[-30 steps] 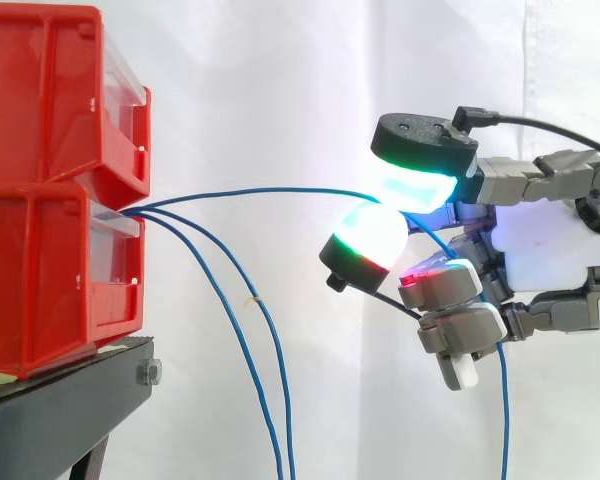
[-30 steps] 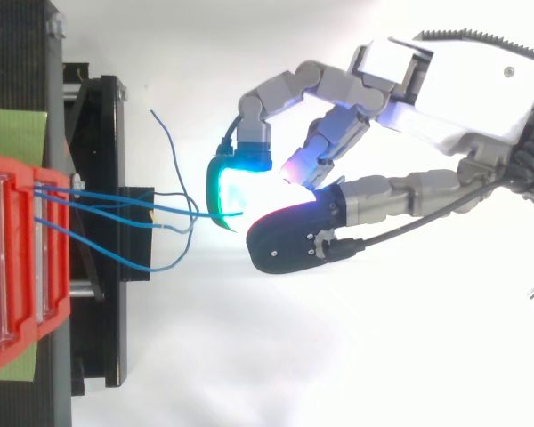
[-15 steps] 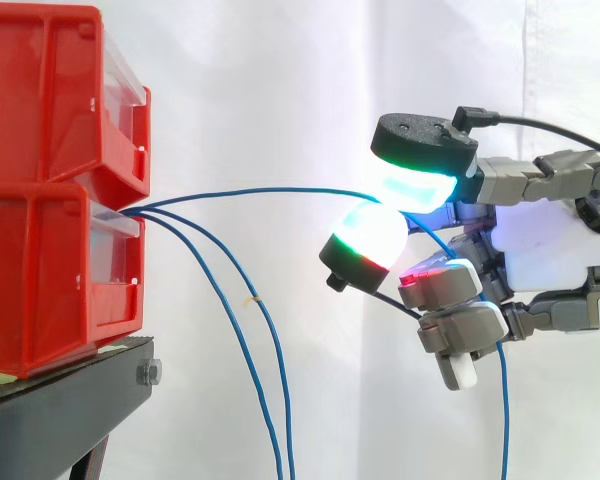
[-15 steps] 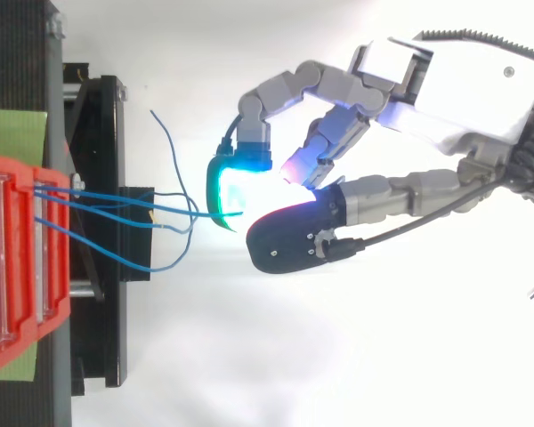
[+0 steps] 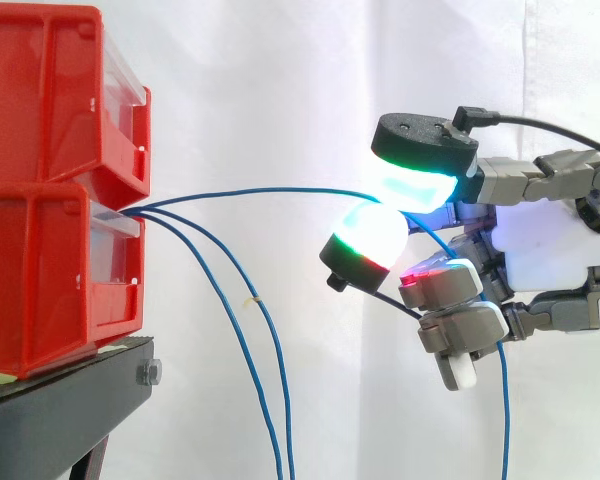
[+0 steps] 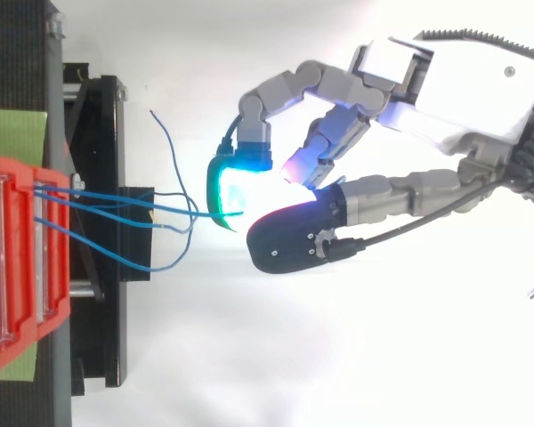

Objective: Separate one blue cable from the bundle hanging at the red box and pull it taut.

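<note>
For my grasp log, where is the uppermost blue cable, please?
In the side view, the cable arcs rightward from the lower red bin into the hand's glowing fingertips.

In the side view the bins (image 5: 40, 190) are cut by the left edge and the stand (image 5: 60, 410) by the bottom. Cable ends are hidden in the lower bin's mouth. Two loose cables (image 5: 247, 298) run off the bottom — as does the pinched cable (image 5: 280, 189), its stretch between the pads (image 5: 415, 190) lost in glow. The hand (image 5: 545, 250) is cut at right.
</note>
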Controlling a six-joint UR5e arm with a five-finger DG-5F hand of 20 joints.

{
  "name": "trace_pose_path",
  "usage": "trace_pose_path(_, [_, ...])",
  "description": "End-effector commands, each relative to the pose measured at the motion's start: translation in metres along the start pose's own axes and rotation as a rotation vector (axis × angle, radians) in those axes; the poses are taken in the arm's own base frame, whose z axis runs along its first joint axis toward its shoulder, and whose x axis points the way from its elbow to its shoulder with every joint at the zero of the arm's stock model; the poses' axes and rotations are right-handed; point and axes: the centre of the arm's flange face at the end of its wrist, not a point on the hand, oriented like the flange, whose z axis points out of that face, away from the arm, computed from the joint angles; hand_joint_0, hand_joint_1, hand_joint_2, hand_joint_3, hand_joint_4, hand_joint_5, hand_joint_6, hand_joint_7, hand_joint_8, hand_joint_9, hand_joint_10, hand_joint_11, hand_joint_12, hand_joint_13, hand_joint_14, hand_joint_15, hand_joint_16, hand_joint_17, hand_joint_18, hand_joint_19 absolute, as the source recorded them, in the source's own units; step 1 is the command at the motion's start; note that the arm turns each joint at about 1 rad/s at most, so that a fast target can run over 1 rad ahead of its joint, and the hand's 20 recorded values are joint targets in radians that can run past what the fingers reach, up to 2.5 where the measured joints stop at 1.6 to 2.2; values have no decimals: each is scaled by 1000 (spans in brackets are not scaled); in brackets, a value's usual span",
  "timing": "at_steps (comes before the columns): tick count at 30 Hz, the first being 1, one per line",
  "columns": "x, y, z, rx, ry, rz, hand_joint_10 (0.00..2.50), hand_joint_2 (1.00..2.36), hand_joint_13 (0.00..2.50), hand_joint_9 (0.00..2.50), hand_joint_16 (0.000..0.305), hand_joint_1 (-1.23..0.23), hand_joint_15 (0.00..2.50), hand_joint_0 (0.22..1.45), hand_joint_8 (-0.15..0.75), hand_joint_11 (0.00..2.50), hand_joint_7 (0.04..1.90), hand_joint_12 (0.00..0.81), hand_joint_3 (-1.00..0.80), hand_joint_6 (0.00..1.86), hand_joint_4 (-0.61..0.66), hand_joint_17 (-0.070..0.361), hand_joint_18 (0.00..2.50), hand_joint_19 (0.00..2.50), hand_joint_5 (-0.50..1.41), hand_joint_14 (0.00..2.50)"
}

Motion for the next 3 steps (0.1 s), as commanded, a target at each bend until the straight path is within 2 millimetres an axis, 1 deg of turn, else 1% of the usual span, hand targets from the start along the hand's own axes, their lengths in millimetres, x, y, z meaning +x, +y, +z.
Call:
trace_pose_path(1, [0,0,0,-1,0,0,16,1025,1188,1214,45,-750,1454,654,261,1408,1121,329,-196,909,-69,102,818,884,-167,17])
trace_pose_path(3, [0,0,0,0,0,0,15,1025,1191,1216,46,-750,1468,653,256,1402,1122,328,-191,909,-69,103,824,882,-167,16])
